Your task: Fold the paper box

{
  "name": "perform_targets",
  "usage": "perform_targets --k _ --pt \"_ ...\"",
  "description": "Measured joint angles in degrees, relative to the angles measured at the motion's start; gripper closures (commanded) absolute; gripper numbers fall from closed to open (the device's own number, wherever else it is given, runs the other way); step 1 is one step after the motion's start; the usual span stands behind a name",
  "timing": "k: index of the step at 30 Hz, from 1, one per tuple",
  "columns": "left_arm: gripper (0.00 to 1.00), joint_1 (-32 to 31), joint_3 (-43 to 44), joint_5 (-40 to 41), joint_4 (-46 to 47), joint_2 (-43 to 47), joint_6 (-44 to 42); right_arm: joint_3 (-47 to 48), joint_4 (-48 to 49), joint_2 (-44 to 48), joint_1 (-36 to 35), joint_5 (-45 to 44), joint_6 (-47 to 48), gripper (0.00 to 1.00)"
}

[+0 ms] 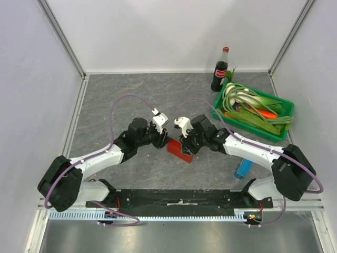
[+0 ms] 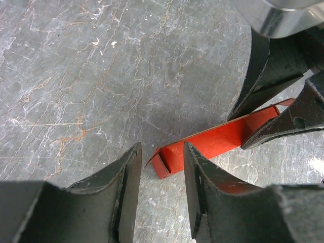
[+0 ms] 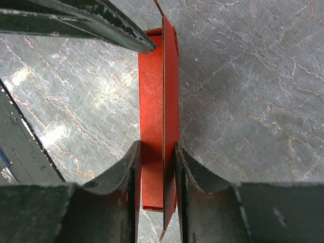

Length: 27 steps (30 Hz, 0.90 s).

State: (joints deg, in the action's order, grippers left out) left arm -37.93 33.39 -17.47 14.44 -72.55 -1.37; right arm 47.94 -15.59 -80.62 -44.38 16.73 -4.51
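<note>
right tool [image 3: 157, 148], paper box [image 3: 151, 91] pinched between

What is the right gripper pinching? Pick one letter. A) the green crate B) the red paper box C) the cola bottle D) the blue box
B: in the right wrist view, the right gripper has its fingers pressed against both sides of the red paper box.

Overhead; 2 wrist close-ups share paper box [image 3: 152, 91].
</note>
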Motion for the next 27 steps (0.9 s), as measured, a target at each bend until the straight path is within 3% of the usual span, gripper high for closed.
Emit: perform_targets --k 4,9,13,17,27 --pt "0.45 0.5 -0.7 0.6 0.3 1.8 0.0 0.0 0.0 0.0 0.0 0.0 0.0 0.82" --pt "0.59 1.6 -1.2 0.8 0.8 3.3 0.0 0.0 0.0 0.0 0.0 0.0 0.0 0.83" --pt "0.59 1.8 -1.2 0.8 0.8 3.0 0.0 0.0 0.0 0.0 0.0 0.0 0.0 0.83" --pt "0.49 1.8 -1.2 0.7 0.7 1.8 -0.1 0.0 0.0 0.0 0.0 0.0 0.0 0.83" --pt "0.57 1.9 -2.0 -0.5 1.2 0.2 -1.3 0.0 0.0 0.0 0.0 0.0 0.0 0.83"
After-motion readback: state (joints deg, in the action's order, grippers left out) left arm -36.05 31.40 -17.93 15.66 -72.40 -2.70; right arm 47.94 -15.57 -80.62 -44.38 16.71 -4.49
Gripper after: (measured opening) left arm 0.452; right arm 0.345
